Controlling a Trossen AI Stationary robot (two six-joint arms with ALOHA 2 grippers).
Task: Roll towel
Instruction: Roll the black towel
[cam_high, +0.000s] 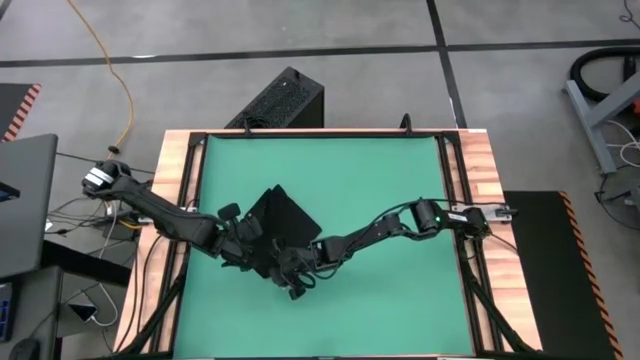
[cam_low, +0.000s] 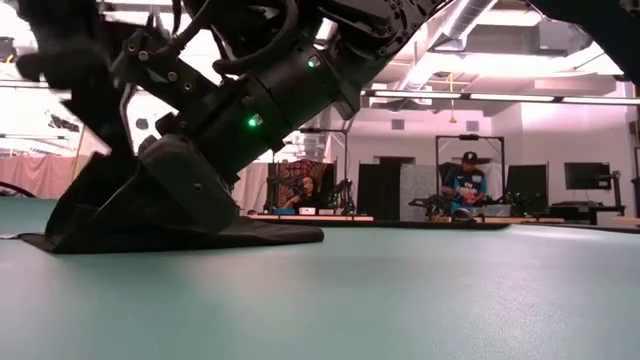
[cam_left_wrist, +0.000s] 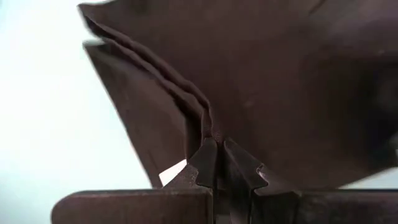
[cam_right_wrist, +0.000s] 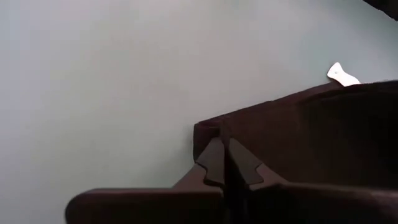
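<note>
Black towel (cam_high: 283, 218) laid on the green mat (cam_high: 370, 180) of the desk, near its front left part, one fold pinched in the clenched jaws of the left gripper (cam_left_wrist: 216, 163), a towel edge clamped by the right gripper (cam_right_wrist: 225, 160), white tag (cam_right_wrist: 342, 74) seen at the edge.

One towel (cam_high: 283, 222), two arms, one mat (cam_high: 380, 180).
</note>
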